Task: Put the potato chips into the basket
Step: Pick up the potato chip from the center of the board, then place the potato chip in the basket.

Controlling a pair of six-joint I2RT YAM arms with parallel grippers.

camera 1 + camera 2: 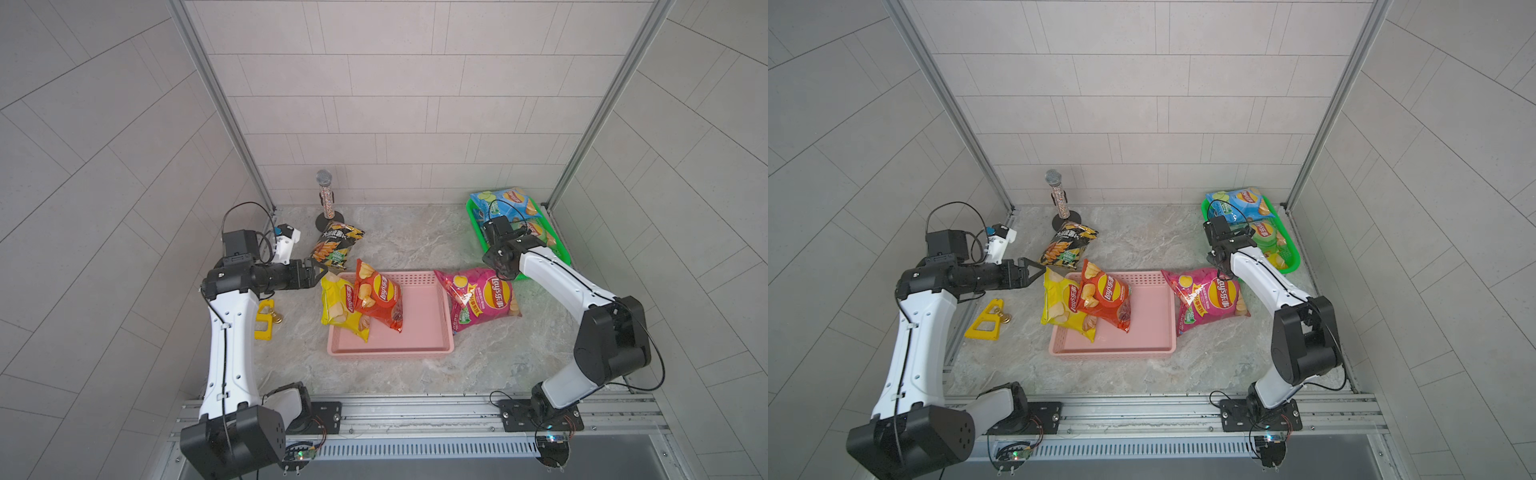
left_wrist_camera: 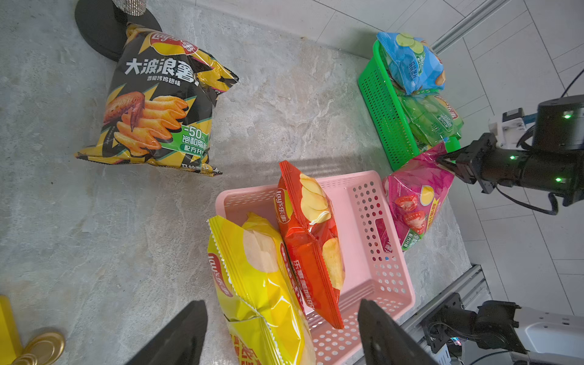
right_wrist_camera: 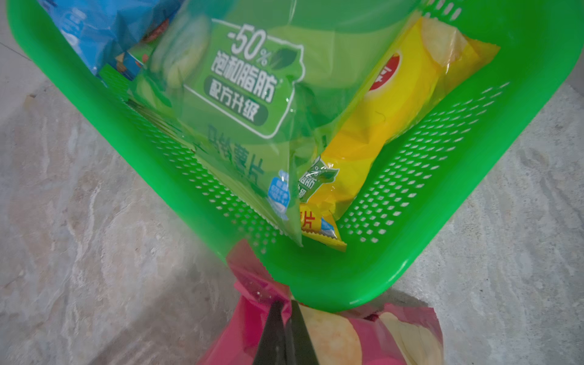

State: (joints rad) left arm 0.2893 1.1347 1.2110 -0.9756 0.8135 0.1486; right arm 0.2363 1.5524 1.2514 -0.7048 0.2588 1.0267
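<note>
Potato chips sat in their bags across the scene. A magenta bag point(image 1: 482, 299) lay on the marble table point(image 1: 415, 245) against the outer wall of the pink basket point(image 1: 390, 351). A yellow bag point(image 1: 338, 305) and a red bag point(image 1: 380, 297) leaned over that basket's rim. A black bag point(image 1: 334, 245) lay apart. A blue bag point(image 1: 498, 201) and a green bag point(image 2: 433, 120) filled the green basket point(image 2: 384, 113).

The right gripper point(image 3: 284, 308) was pinched tight on the magenta bag's crimped top corner, beside the green basket. The left gripper point(image 2: 279, 303) hung wide by the yellow bag, gripping nothing.

These bags looked light, air-puffed and slippery, with brittle contents. The flat seam seemed the safest hold, since squeezing the belly risked crushing the chips.
</note>
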